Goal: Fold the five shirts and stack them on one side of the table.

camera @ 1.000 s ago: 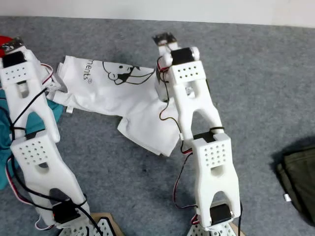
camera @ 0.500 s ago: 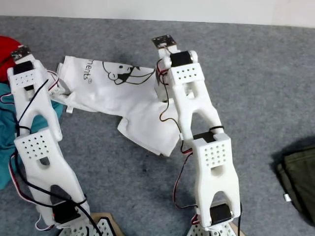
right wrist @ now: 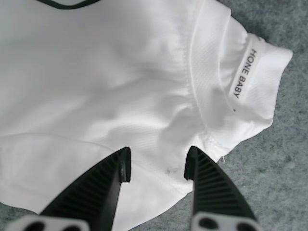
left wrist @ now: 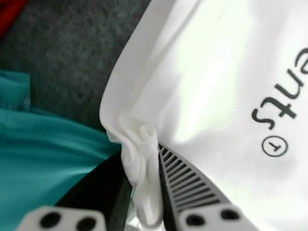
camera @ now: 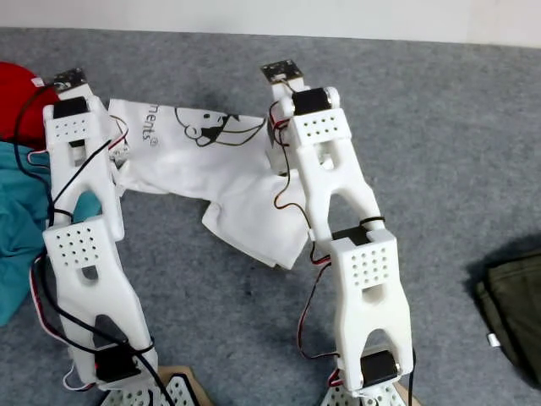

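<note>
A white shirt [camera: 211,169] with black print lies rumpled on the grey table between the two arms. In the left wrist view my left gripper [left wrist: 144,192] is shut on a bunched edge of the white shirt [left wrist: 216,72]; from above it sits at the shirt's left end [camera: 114,156]. My right gripper [right wrist: 156,166] is open, its fingers resting on the white shirt [right wrist: 96,86] close to the labelled collar [right wrist: 245,72]; in the high view it sits at the shirt's upper right edge [camera: 275,144].
A teal shirt [camera: 21,220] and a red shirt [camera: 17,97] lie at the table's left edge, the teal shirt [left wrist: 43,149] close beside my left gripper. A dark olive garment [camera: 516,304] lies at the right edge. Bare grey surface [camera: 439,135] spreads to the right.
My left arm has swung rightward and down onto the shirt's left end, uncovering more of the teal and red shirts. The right arm has stayed still.
</note>
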Available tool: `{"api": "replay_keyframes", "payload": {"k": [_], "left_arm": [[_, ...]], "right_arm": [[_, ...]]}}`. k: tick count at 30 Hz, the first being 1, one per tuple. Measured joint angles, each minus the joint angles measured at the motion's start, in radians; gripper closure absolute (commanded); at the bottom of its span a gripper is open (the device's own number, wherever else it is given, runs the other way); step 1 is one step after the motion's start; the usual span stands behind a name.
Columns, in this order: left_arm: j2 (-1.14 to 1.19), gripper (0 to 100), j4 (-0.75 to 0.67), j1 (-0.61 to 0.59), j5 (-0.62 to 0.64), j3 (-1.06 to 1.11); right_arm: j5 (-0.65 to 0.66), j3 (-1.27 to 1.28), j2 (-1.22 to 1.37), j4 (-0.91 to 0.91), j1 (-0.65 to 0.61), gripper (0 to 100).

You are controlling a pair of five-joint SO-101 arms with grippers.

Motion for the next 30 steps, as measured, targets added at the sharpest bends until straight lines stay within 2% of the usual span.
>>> {"api": "replay_keyframes", "payload": {"k": [7,14,27,30], "left_arm": [[-0.012,99,0.178,-0.002,0.000,-0.061],[-0.066,99,0.296,-0.002,-0.002,-0.112],[-0.080,99,0.311,-0.003,-0.061,-0.089],[-0.080,94,0.311,-0.003,-0.092,-0.083]], "right_arm": [[0.000,0.000,0.000,0.000,0.000,80.3],[0.000,0.000,0.000,0.000,0.000,80.3],[0.000,0.000,0.000,0.000,0.000,80.3],[0.000,0.000,0.000,0.000,0.000,80.3]]}}
